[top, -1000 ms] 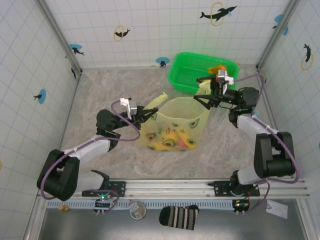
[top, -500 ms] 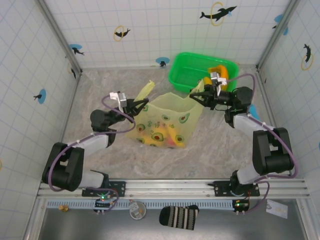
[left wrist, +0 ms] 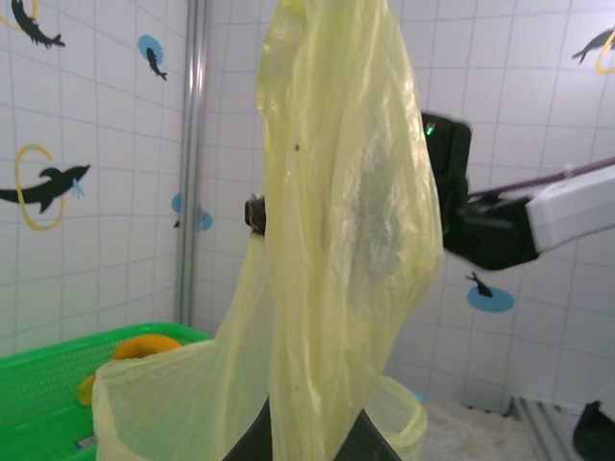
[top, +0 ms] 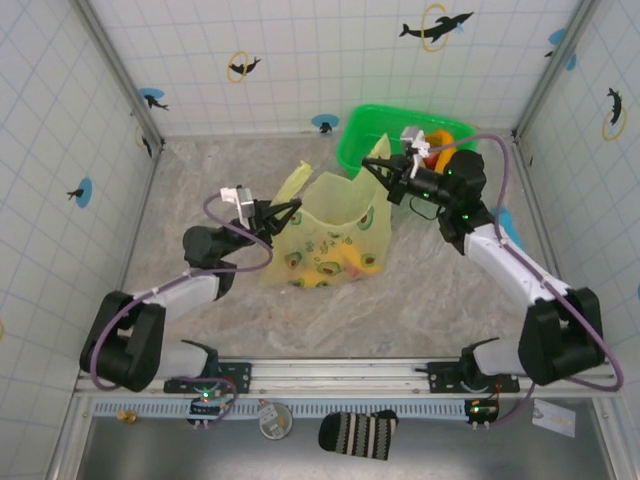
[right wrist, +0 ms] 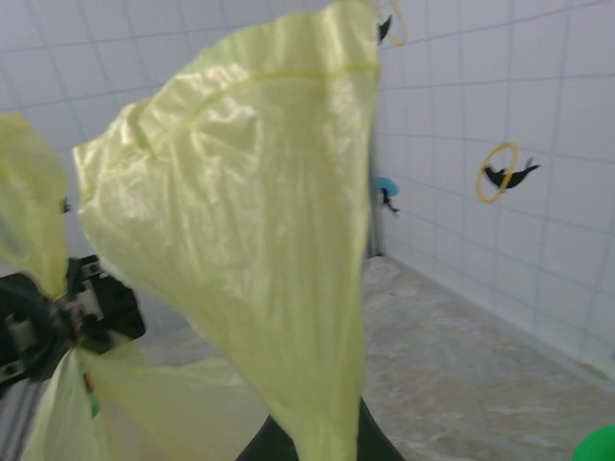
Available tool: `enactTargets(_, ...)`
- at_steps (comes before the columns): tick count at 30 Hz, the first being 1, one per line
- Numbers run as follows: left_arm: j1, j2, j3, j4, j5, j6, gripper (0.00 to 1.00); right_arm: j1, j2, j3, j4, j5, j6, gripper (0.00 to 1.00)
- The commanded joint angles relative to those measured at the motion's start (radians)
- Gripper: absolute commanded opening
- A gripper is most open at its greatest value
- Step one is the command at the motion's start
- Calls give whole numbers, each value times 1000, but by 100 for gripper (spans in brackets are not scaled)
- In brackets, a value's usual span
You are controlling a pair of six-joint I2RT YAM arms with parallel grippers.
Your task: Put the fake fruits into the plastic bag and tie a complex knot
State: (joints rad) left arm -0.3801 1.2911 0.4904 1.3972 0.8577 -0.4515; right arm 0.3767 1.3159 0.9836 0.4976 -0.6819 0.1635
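The plastic bag point(top: 335, 235), yellow-green with avocado prints, stands in the middle of the table with its mouth stretched between both grippers. Fake fruits point(top: 348, 266) show through its lower wall. My left gripper point(top: 291, 209) is shut on the left handle strip point(left wrist: 336, 221), which rises out of the jaws point(left wrist: 307, 444). My right gripper point(top: 373, 166) is shut on the right handle strip point(right wrist: 259, 221), with the jaws point(right wrist: 312, 440) at the bottom edge of the right wrist view. The two handles are apart and no knot is in view. An orange fake fruit point(top: 441, 139) lies in the basket.
A rigid green basket point(top: 372, 128) stands at the back right, just behind my right gripper, and its rim point(left wrist: 58, 384) also shows in the left wrist view. Tiled walls close in the back and both sides. A striped sock point(top: 357, 432) hangs below the front rail.
The right gripper shut on the bag's right handle and moved left and toward the back. The bag shifted left and its mouth rose. The left gripper kept its hold.
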Motion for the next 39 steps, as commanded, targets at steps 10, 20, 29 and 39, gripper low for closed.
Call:
enactTargets(10,-84,-129,0,-369,-299,378,0,254,-148,99,-593,783,-7,0)
enactTargets(20,-57,-87,11,-343,-185,366,0,336,-334,-138,-429,539,-188,71)
enactTargets(29,21,-22,9,-135,-8,210,0,-180,-469,-465,274,-49,-63,84)
enactTargets(39,22,-41,-23,-94,31,191,0,-285,-193,-306,366,-431,116,78)
